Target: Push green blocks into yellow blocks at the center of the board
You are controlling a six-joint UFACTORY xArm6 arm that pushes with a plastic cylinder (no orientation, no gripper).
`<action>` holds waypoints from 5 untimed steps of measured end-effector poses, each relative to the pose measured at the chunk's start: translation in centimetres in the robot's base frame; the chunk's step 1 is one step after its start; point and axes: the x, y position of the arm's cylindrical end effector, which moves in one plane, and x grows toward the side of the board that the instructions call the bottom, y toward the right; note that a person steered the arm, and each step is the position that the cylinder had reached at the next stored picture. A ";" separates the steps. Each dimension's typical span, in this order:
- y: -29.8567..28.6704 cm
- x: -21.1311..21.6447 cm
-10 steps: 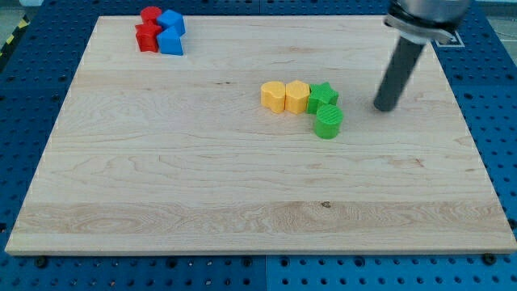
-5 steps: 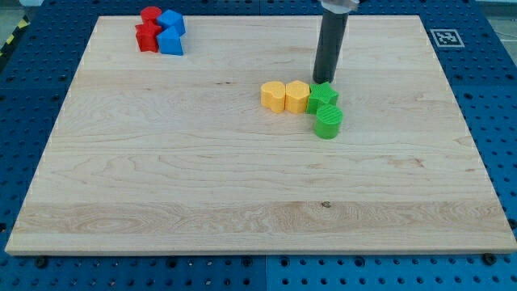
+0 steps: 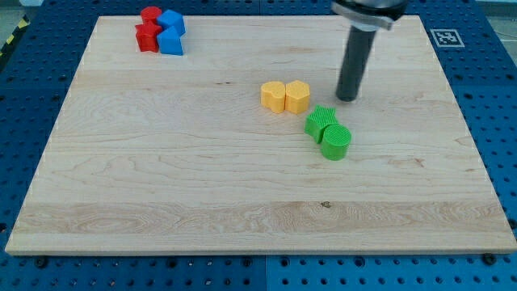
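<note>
Two yellow blocks sit side by side near the board's middle: one [image 3: 273, 95] on the left, a hexagon-like one [image 3: 297, 96] on the right. A green star block [image 3: 321, 123] lies below and right of them, apart from the yellow pair. A green cylinder [image 3: 335, 142] touches the star at its lower right. My tip [image 3: 346, 98] rests on the board right of the yellow blocks and just above the green star, touching neither.
A cluster of two red blocks [image 3: 148, 33] and two blue blocks [image 3: 170, 33] sits at the board's top left corner. A fiducial marker [image 3: 444, 37] lies off the board at the top right. The wooden board [image 3: 161, 178] lies on a blue pegboard table.
The tip swept from the right to above the green star, then down and right. Both green blocks were pushed down, the cylinder also a little right, and the star has separated from the yellow blocks.
</note>
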 end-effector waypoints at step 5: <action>-4.3 11.0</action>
